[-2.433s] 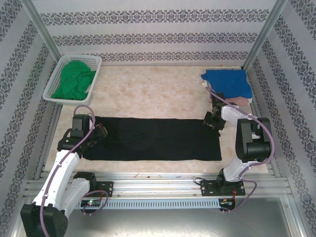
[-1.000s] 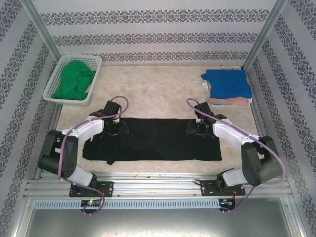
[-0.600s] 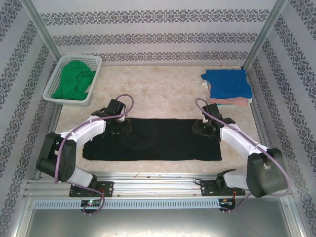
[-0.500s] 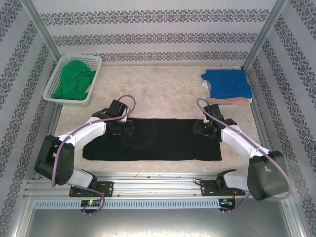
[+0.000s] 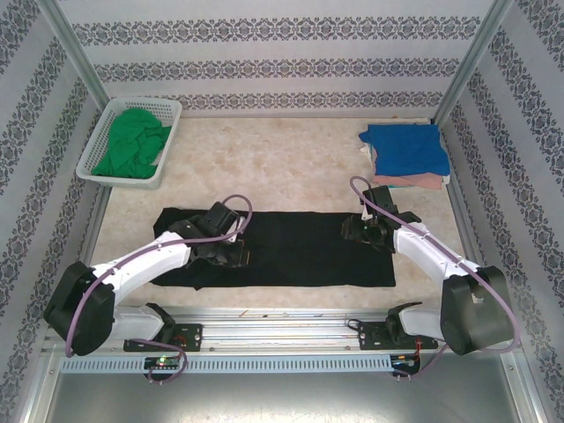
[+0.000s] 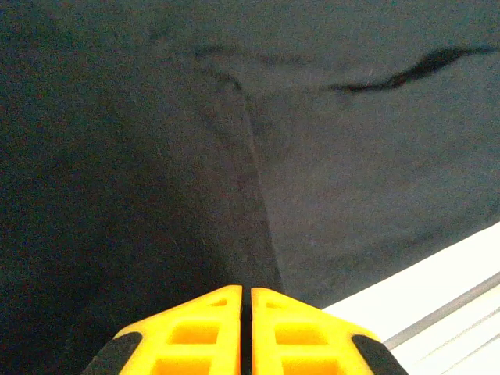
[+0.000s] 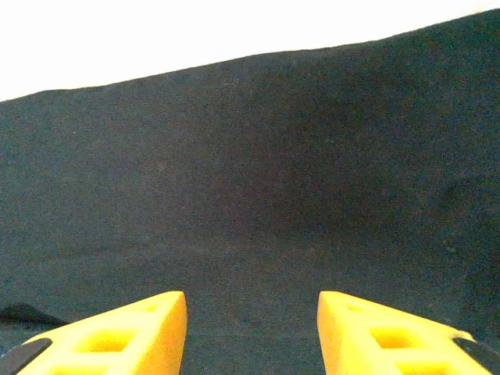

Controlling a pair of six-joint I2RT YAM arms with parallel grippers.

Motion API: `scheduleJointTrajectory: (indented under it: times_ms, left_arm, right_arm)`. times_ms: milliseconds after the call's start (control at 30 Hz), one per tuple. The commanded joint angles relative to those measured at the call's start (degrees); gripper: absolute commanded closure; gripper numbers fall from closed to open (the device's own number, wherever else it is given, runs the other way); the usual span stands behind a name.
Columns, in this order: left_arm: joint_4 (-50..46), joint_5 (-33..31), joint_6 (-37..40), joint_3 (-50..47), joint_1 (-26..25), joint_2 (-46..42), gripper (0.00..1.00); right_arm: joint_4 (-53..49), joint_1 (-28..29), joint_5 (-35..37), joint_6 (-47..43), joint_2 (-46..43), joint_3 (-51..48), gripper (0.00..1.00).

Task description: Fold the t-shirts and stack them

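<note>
- Step: folding the black t-shirt (image 5: 300, 251). It's already down to a long band, and the crosswise fold looks under way from the left end.
- Black t-shirt lies on the table (image 5: 282, 167), near-middle, between the two arms. Long axis runs left-right, ends toward each side wall. The left end is rumpled and partly doubled over; the right end is flat.
- Left claw (image 6: 242, 291) sits low on the band's left-centre, jaws pressed together. A cloth ridge runs out from the tips, so it looks pinched on a fold of the black t-shirt.
- Right claw (image 7: 250, 301) is over the far edge near the right end, jaws about half apart with nothing between them, just black cloth below.
- Next, my guess: carry the pinched left end across to the right end, edges lined up. The right claw pins or grips its end so the band doesn't slide.
- After that, onto the stack: blue t-shirt (image 5: 405, 145) on top of the pink t-shirt (image 5: 419, 181), far right.
- Green t-shirt (image 5: 132, 141) sits unfolded in the basket (image 5: 141, 101), far left.
</note>
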Motion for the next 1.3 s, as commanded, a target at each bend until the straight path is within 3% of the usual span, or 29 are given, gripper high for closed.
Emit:
scheduleJointTrajectory:
  times_ms: [0, 200, 400, 500, 633, 767, 867, 1000, 1267]
  left_arm:
    - [2.73, 1.82, -3.21, -1.54, -1.61, -0.32, 0.86]
    - [5.87, 3.38, -6.05, -2.54, -4.34, -2.95, 0.77]
    - [15.54, 8.06, -10.79, -5.16, -9.34, 0.68, 0.76]
    - [13.91, 5.81, -10.30, -4.88, -9.21, -1.93, 0.74]
    - [3.85, -4.15, -6.98, -0.20, -7.89, -6.99, 0.59]
    - [0.27, -13.54, -4.93, 0.53, -3.23, -9.09, 0.55]
    - [2.62, -11.30, -6.10, -3.37, 1.80, -7.33, 0.53]
    - [2.19, -11.88, -9.00, -8.33, 4.02, -6.72, 0.53]
    - [0.01, -13.80, -13.18, -15.96, 5.74, -13.82, 0.49]
  right_arm:
    - [0.19, -0.67, -0.81, -0.74, -0.20, -0.11, 0.51]
    - [0.67, -0.67, -0.67, -0.56, -0.68, -0.80, 0.50]
    - [0.89, -0.73, -0.18, -0.56, -0.93, -1.32, 0.50]
    - [1.15, -0.69, -0.76, -0.42, -1.38, -1.51, 0.50]
    - [1.76, -0.31, -1.68, 0.26, -1.87, -1.34, 0.50]
    - [2.91, 1.97, -0.84, 1.13, -1.53, -0.89, 0.50]
    - [3.45, 4.62, 0.38, 1.86, 0.78, 0.27, 0.50]
    - [2.96, 6.65, 2.20, 2.21, 5.86, 2.27, 0.50]
    - [-0.20, 2.92, 3.29, 2.10, 11.55, 3.58, 0.48]
